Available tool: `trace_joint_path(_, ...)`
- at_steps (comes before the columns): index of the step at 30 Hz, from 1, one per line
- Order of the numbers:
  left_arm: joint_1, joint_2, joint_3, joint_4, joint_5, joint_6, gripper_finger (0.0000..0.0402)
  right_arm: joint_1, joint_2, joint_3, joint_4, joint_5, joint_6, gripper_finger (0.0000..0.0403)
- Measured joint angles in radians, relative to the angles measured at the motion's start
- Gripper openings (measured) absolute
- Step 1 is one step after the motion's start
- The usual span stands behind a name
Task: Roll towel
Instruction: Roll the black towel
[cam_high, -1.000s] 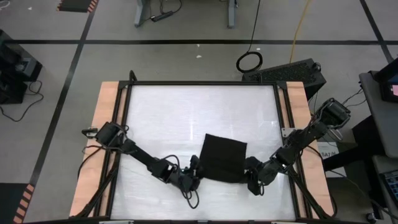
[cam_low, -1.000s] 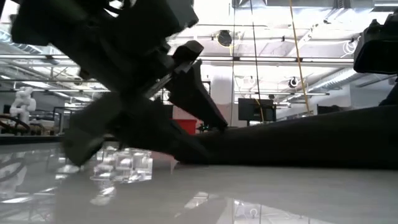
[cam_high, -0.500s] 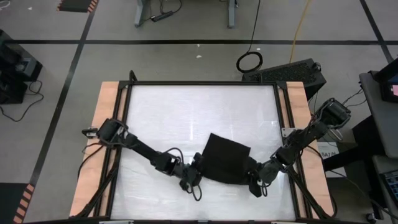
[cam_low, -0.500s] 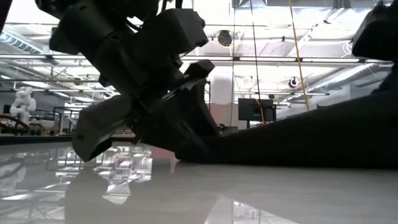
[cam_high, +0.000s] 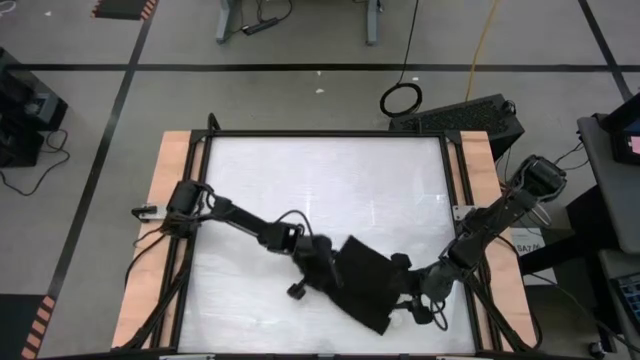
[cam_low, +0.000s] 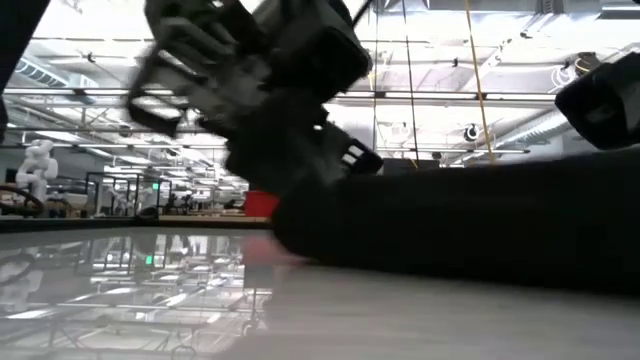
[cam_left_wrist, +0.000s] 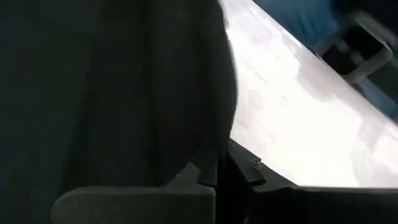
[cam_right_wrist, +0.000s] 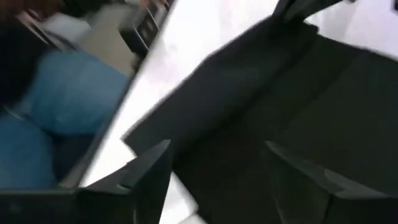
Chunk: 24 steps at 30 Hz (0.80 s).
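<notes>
The black towel (cam_high: 368, 285) lies askew on the white tabletop (cam_high: 320, 180), near its front right. In the low view the towel (cam_low: 460, 220) is a long dark mound resting on the table. My left gripper (cam_high: 328, 272) is shut at the towel's left edge, where the cloth (cam_left_wrist: 112, 93) bunches beside its fingers. My right gripper (cam_high: 408, 292) is at the towel's right side. Its two fingers stand wide open (cam_right_wrist: 217, 174) above the cloth (cam_right_wrist: 280, 106). Whether they touch it, I cannot tell. My left gripper is shut on the towel's left edge (cam_left_wrist: 202, 155), coming from the table's left and slanting down. The gripper's own body hides the exact spot in the high view, and I cannot tell whether it has one layer or several. The towel rests on the table.
The far half of the white tabletop is bare. Wooden rails (cam_high: 170, 200) and a black frame run along the table's left and right sides. A blurred blue shape (cam_right_wrist: 62, 93) shows beyond the table's near edge in the wrist views.
My left gripper has stayed about where it was, rolled, and shut on the towel's left edge. My right gripper has opened, let go and risen a little. The towel has turned about and slid toward the near right corner.
</notes>
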Motion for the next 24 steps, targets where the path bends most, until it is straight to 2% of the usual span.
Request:
trace_joint_path(8, 0.098, 0.004, 0.002, 0.093, 0.138, -0.226, 0.0004, 0.083, 0.118, 0.135, -0.042, 0.152, -0.14, 0.0231)
trace_joint_path(14, 0.12, 0.029, 0.003, 0.132, 0.183, -0.345, 0.0004, 0.116, 0.252, 0.246, -0.098, 0.217, -0.122, 0.0222)
trace_joint_path(18, 0.129, 0.089, 0.023, 0.147, 0.225, -0.427, 0.0003, 0.146, 0.354, 0.349, -0.245, 0.288, -0.075, 0.0222)
trace_joint_path(24, 0.135, 0.164, 0.105, 0.161, 0.276, -0.492, 0.0003, 0.19, 0.494, 0.549, -0.558, 0.396, 0.036, 0.0221)
